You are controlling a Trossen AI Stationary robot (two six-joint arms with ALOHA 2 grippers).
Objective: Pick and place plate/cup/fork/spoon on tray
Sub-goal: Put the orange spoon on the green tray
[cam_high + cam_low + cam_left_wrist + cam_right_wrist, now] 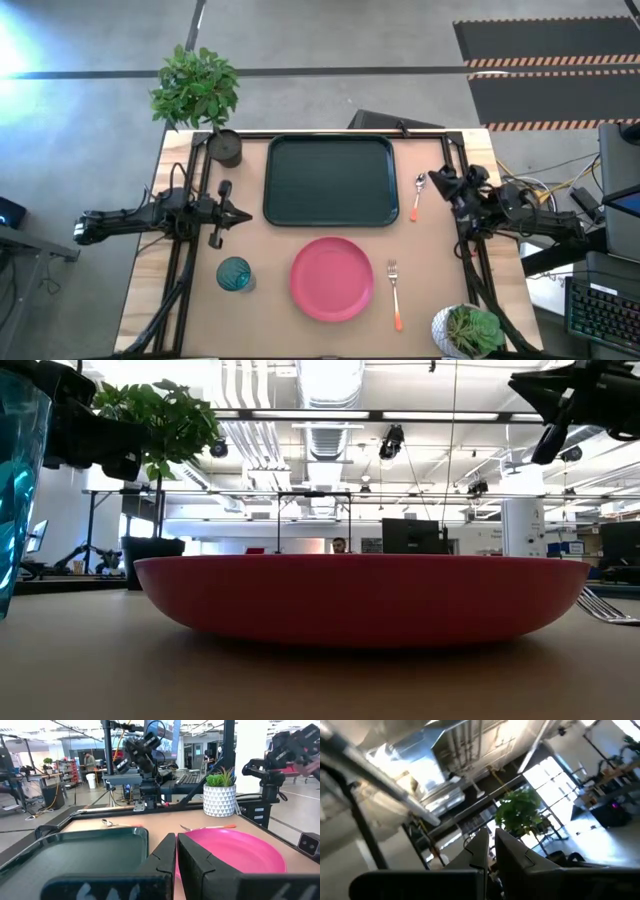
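tray [330, 180] bare, plate [332, 279] on table

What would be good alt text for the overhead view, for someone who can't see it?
An empty dark tray sits at the table's far middle, with a pink plate, teal cup, fork and spoon on the table around it. The left end effector and right end effector hang shut at either side, holding nothing.

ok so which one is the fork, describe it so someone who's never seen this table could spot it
Start at the big dark tray at the table's far middle, then drop to the pink plate lying in front of it. The fork lies just to the right of that plate, near the white plant pot. It has tines and an orange-red handle, unlike the round-bowled spoon beside the tray's right edge.
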